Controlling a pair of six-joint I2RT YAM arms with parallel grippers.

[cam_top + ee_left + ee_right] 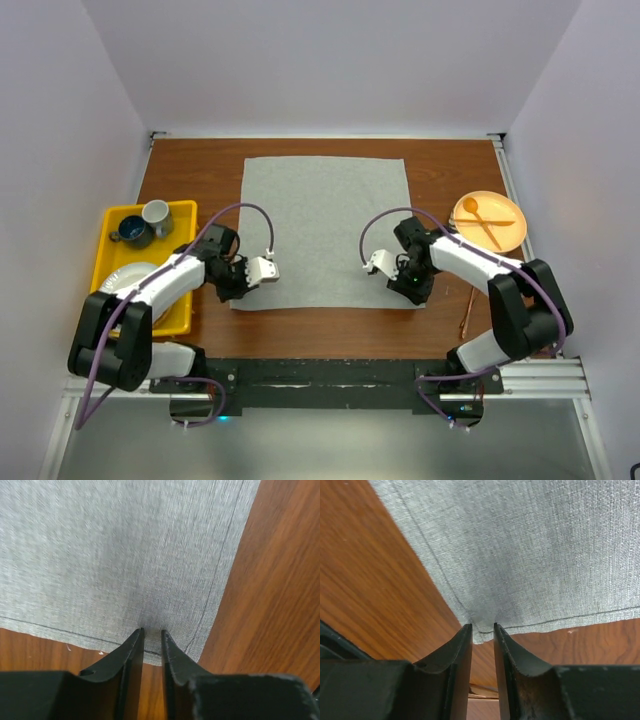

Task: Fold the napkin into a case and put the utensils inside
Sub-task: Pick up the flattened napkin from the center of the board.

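L gripper (152, 632) sits at the near-left corner of the napkin (325, 225), R gripper (483, 627) at the near-right corner. Both have jaws nearly together w/ a thin slit left and tips on the hem; can't tell if clamped. Copper utensil (467, 312) lies on the table (200, 165), just right of the R gripper. Napkin is flat and unfolded, mid-table.

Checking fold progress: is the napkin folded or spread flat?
Spread: the napkin lies as one flat square on the table, all four edges showing, no layer doubled over.
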